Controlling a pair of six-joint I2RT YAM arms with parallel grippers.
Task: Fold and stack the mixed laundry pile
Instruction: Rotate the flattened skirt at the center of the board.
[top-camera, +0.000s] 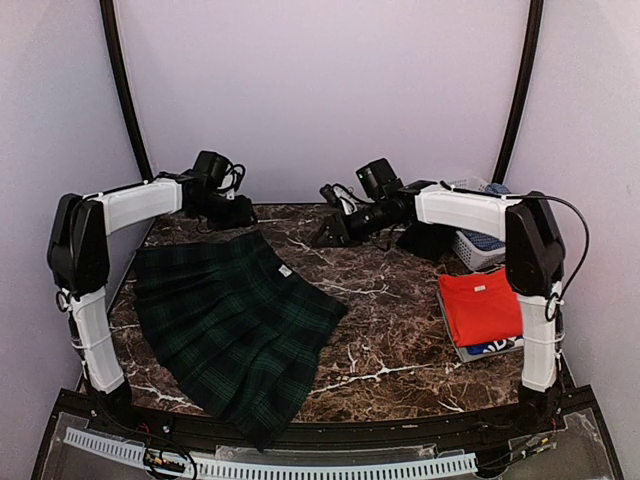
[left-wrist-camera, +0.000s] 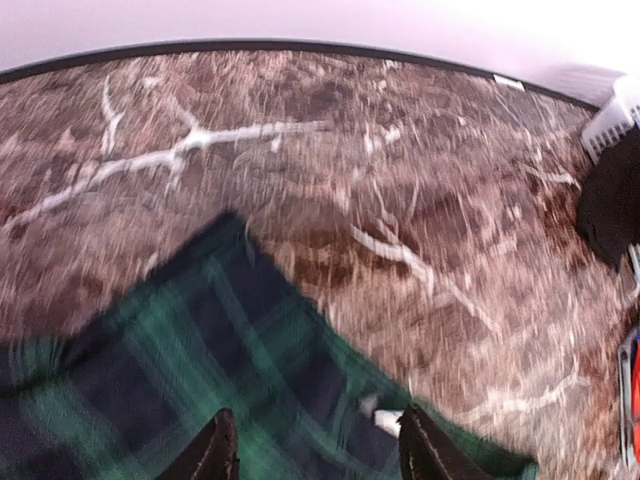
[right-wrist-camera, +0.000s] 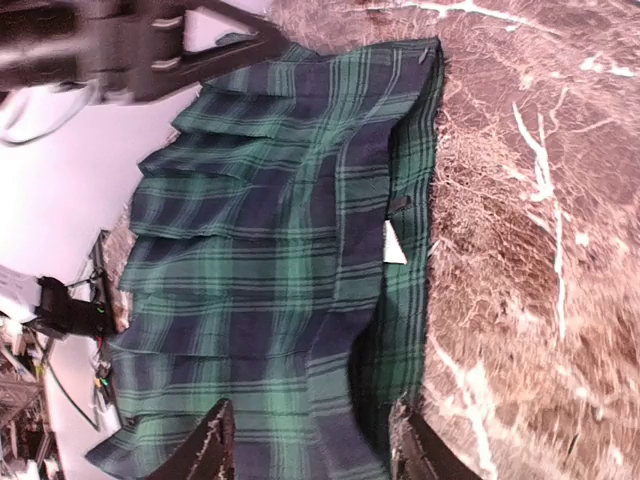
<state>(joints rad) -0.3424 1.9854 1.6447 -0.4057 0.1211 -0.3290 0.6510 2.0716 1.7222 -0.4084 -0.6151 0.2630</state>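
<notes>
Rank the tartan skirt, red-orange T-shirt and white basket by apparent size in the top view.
1. tartan skirt
2. red-orange T-shirt
3. white basket, partly hidden, so its place is unsure

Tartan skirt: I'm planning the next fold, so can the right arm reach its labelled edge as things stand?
Probably yes: the right gripper hangs open near the skirt, its labelled edge facing that arm, and only bare table lies between them.

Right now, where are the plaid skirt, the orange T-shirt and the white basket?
tartan skirt (top-camera: 235, 330), top view, middle of its pleats.
red-orange T-shirt (top-camera: 480, 305), top view, centre of the folded cloth.
white basket (top-camera: 472, 252), top view, its slotted front wall.
</notes>
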